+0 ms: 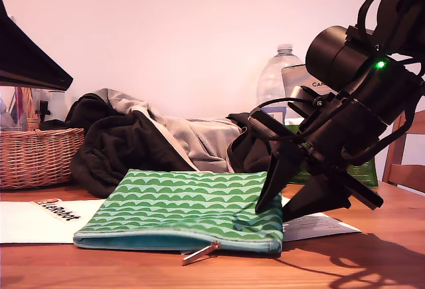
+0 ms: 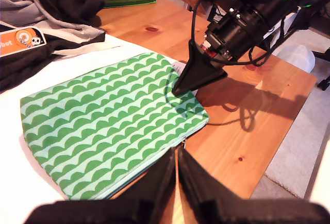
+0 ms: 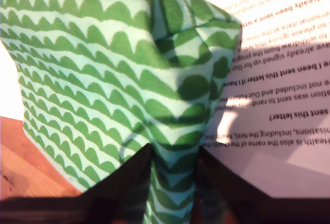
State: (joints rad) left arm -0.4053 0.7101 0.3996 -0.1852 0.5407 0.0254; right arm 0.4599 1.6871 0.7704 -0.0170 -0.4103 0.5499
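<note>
Pouch (image 1: 186, 202) — green, wave-printed — lies flat on the tabletop (image 1: 372, 262), partly over a printed sheet (image 3: 278, 80). My second end effector (image 1: 273, 214) is closing on a fold at its corner, at the exterior view's right. My first end effector (image 2: 177, 154), fingers together and empty, hovers well away from the zip pull (image 2: 183, 141). I judge the hold not yet made — the zip shut, its pull ungrasped.

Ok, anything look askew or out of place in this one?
Yes: the green pouch lies flat except its corner at the exterior view's right, puckered into folds between the jaws of my second gripper. A printed letter sits part-covered beneath it.
</note>
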